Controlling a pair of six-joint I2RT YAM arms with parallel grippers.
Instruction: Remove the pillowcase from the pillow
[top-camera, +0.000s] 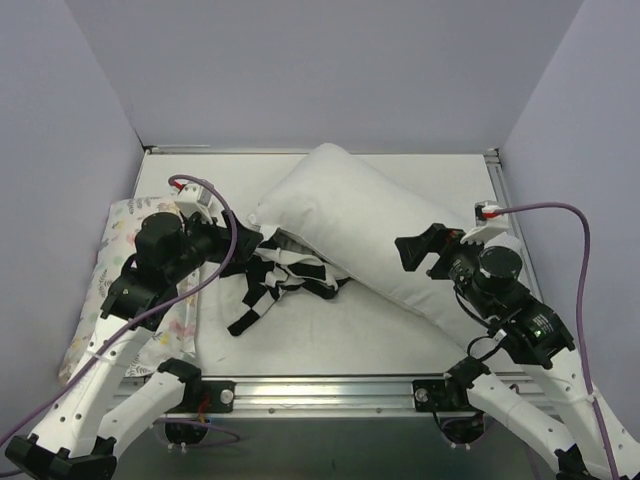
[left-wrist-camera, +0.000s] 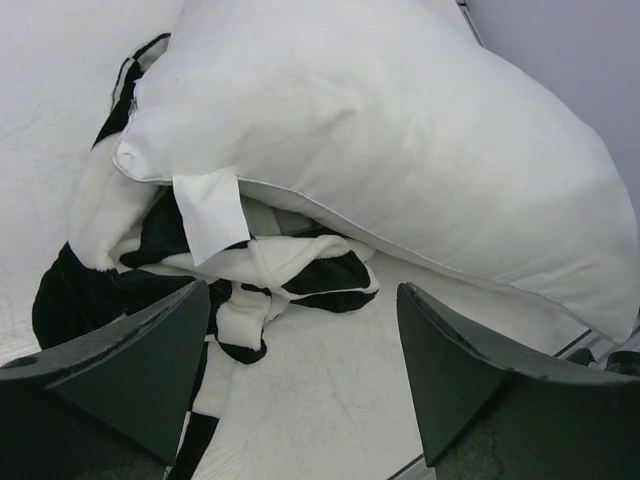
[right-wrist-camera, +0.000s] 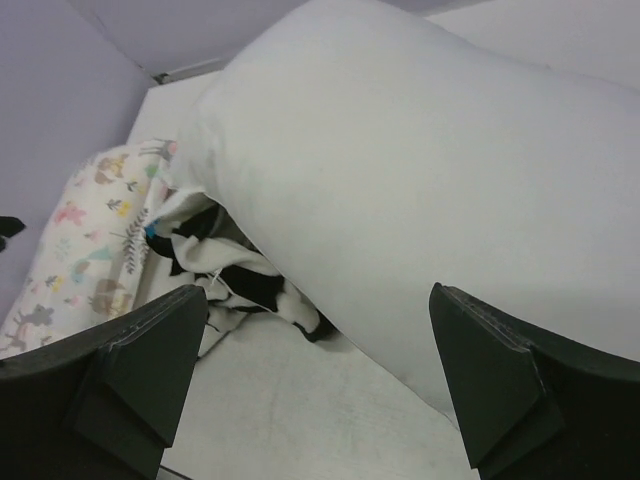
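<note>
Spread left fingers (left-wrist-camera: 110, 370) face pillow (left-wrist-camera: 400, 130) with blank tag (left-wrist-camera: 212, 215).

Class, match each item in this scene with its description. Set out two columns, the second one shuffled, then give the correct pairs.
1 pillow
2 pillowcase
3 floral pillow
4 right gripper

A crumpled, black-and-white
B open, holding nothing
C plain white, lying diagonally
D pastel print, far left

Pairs: 1-C, 2-A, 3-D, 4-B
</note>
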